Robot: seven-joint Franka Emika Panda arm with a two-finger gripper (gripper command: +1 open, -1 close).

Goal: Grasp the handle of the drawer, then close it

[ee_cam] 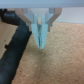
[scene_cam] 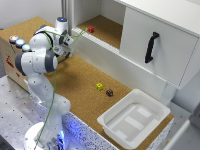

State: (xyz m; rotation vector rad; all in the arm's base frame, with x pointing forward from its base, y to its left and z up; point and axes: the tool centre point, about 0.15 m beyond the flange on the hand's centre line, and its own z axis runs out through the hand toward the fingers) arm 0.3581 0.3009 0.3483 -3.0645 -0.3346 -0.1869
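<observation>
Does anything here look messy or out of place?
Slightly. Three small cubes lie loose on the cork: a red one in the cabinet recess, a yellow one and a dark one near the white tub. Nothing looks spilled or broken.

Rough, matt cork-like desk [scene_cam: 75,82]; glossy white plastic tub [scene_cam: 134,119]; smooth white cabinet door [scene_cam: 160,47] with black handle [scene_cam: 151,47].

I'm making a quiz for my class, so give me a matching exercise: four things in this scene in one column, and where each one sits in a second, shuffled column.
1. white tub
2. red cube
3. yellow cube
4. long black handle

A. on the white door
B. inside the open cabinet recess
C. beside a dark piece
D. at the cork counter end, the exterior view's right

Pairs: 1-D, 2-B, 3-C, 4-A
</observation>
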